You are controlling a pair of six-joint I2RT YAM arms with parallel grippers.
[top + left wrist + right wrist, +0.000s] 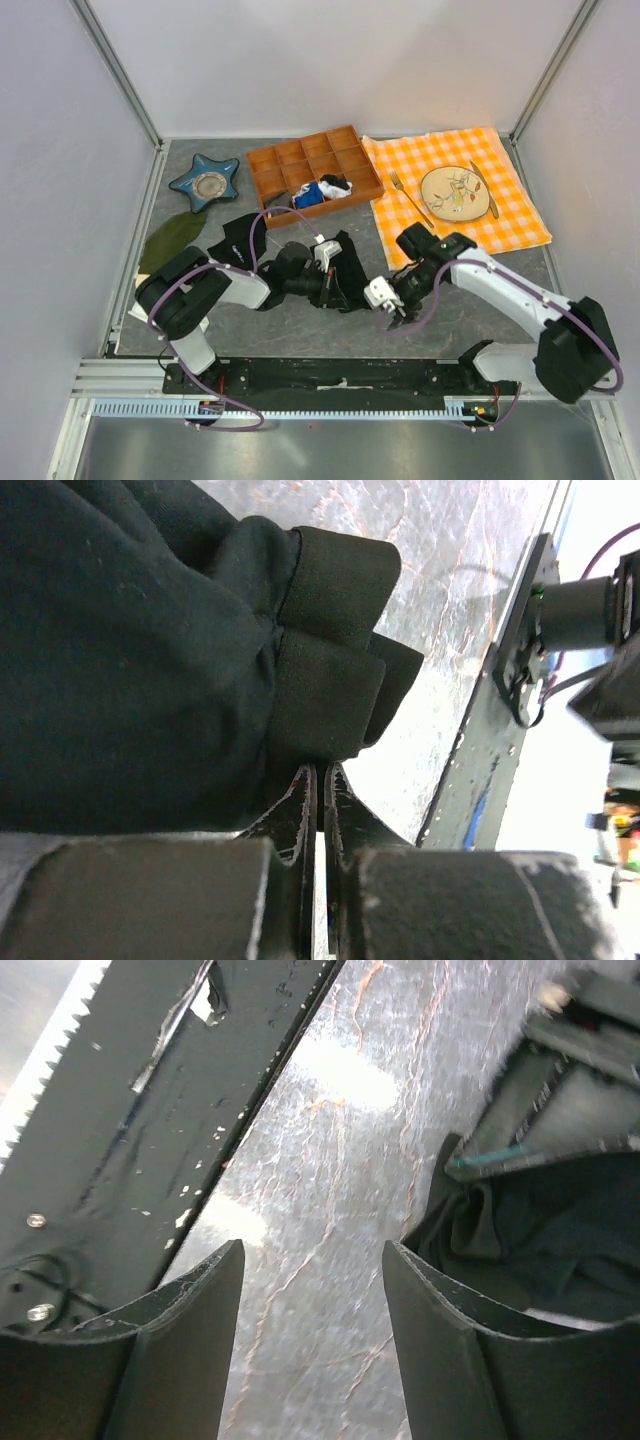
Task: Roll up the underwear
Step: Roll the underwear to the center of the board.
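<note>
Left wrist: left end effector [318,772] pinches underwear [130,660] | right wrist: right end effector [313,1252] apart

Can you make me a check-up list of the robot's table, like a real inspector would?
Surface: grey marbled table.
Job's things: black underwear bunched mid-table, its folded hem at the left tool.
Clutter: orange tray, blue star dish, olive cloth, checked cloth with plate, fork, knife.
Tools: left tool shut against the hem, a pinch on cloth not certain; right tool open, nothing between.
Cables: purple cable loops along each arm.
Surroundings: white walls, metal frame.
</note>
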